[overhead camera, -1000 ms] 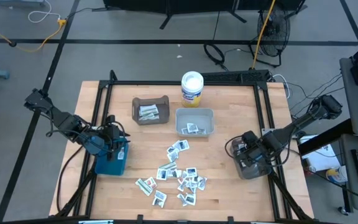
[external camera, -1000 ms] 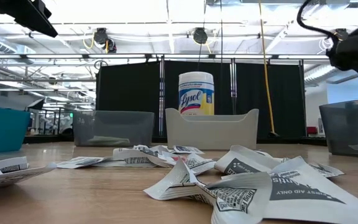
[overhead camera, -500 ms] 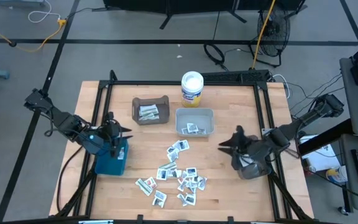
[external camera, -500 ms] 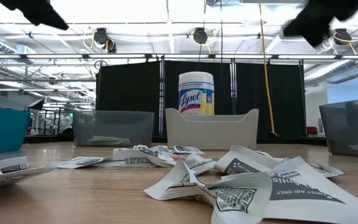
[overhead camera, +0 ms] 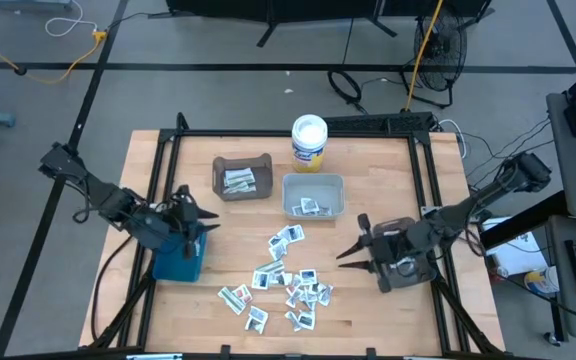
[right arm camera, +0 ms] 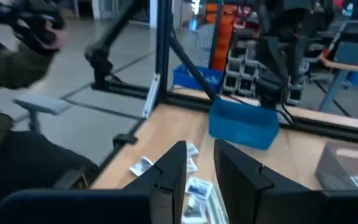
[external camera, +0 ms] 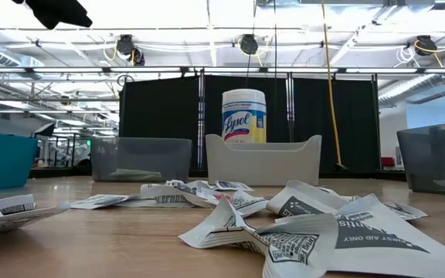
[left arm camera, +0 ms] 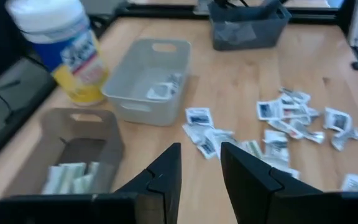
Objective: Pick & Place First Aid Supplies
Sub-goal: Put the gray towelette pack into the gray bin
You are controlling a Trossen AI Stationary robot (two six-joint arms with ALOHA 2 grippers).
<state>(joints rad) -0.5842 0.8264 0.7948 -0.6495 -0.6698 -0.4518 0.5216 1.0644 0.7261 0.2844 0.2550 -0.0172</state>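
Packets (overhead camera: 286, 277) of first aid supplies lie scattered on the table (overhead camera: 368, 315), taken here as the landmark: a loose heap toward its front middle.

High view: sorted packets already sit in the brown bin (overhead camera: 242, 177) and the light grey bin (overhead camera: 314, 196) toward the table's back, which suggests the heap is the remaining stock. The left gripper (overhead camera: 206, 213) hangs over the teal bin (overhead camera: 180, 256) at the table's left edge, pointing at the heap. The right gripper (overhead camera: 344, 256) reaches from over the dark grey bin (overhead camera: 408, 268) at the table's right edge toward the same heap. Both are empty, apparently set to pick again.

Low view: the packets lie flat or crumpled on the table top, with the wipes tub (external camera: 243, 116) behind the light grey bin at the table's far side.

Left wrist view: the left gripper's jaws stand slightly apart, nothing between them, above the table.

Right wrist view: the right gripper's jaws show a narrow gap, nothing held, aimed across the table at the teal bin.
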